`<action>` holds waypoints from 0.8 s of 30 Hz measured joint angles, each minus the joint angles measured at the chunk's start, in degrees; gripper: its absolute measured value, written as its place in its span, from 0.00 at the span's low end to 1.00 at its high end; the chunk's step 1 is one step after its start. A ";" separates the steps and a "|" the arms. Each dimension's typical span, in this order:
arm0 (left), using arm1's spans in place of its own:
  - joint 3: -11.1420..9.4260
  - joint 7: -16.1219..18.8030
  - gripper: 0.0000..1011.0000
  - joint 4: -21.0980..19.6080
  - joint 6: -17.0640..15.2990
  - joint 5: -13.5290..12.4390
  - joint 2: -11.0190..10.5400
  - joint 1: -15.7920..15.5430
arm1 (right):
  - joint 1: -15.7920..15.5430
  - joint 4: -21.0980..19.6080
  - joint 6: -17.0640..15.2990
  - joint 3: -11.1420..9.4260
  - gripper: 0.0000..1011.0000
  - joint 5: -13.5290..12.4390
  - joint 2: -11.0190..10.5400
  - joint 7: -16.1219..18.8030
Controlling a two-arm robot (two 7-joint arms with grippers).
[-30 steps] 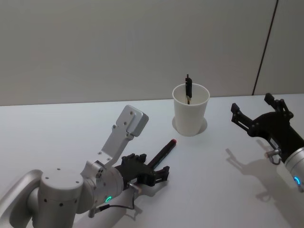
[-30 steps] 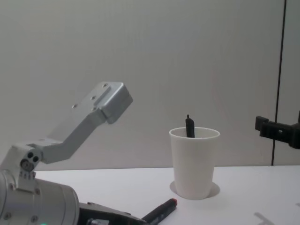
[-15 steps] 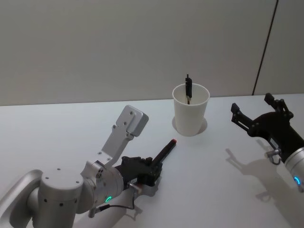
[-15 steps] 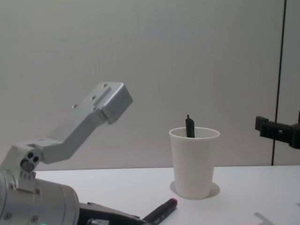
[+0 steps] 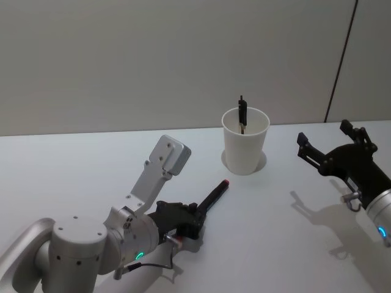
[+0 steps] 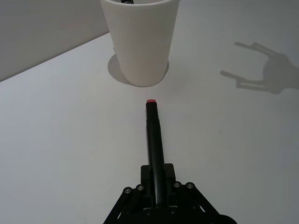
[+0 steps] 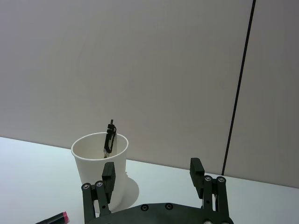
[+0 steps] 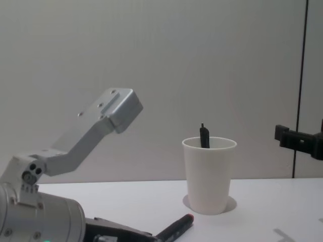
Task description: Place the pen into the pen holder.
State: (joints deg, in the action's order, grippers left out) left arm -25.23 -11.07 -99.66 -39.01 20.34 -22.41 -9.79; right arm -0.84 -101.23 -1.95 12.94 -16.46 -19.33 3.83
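While left gripper (image 6: 158, 174) pinches the pen (image 6: 153, 135) by its near half, which looks light, stiff and probably slick, right gripper (image 5: 324, 134) hovers spread, right.

The white table (image 5: 79, 165) carries the pen holder (image 5: 245, 141) upright near its far edge, the pen (image 5: 214, 194) low near its middle, contact unclear.

No word, label, brand, number or sign can be read anywhere, neither on the plain white pen holder (image 5: 245, 146), nor on the black pen (image 5: 214, 195), nor on the pale surface (image 5: 73, 165).
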 joint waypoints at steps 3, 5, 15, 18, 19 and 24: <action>0.00 -0.01 0.17 0.00 0.00 -0.01 0.00 0.00 | 0.00 0.00 0.00 0.00 0.99 0.00 0.00 0.00; 0.00 0.00 0.17 0.00 0.02 -0.01 0.00 0.00 | 0.00 0.00 0.00 0.00 0.99 0.00 0.00 0.00; 0.56 0.39 0.17 -0.01 2.12 1.99 0.03 0.30 | 0.00 0.00 0.00 0.00 0.99 0.00 0.00 0.00; 1.04 0.63 0.17 -0.10 3.84 3.53 -0.02 0.56 | 0.00 0.00 0.00 0.00 0.99 0.00 0.00 0.00; 1.23 0.69 0.17 -0.15 4.77 4.33 -0.07 0.68 | 0.00 0.00 0.00 0.00 0.99 0.00 0.00 0.00; 1.89 0.69 0.17 -0.42 7.57 6.65 -0.31 1.14 | 0.00 0.00 0.00 0.00 0.99 0.00 0.00 0.00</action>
State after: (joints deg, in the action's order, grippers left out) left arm -23.34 -10.38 -100.07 -31.44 26.99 -22.71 -8.65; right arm -0.84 -101.23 -1.95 12.94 -16.46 -19.33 3.83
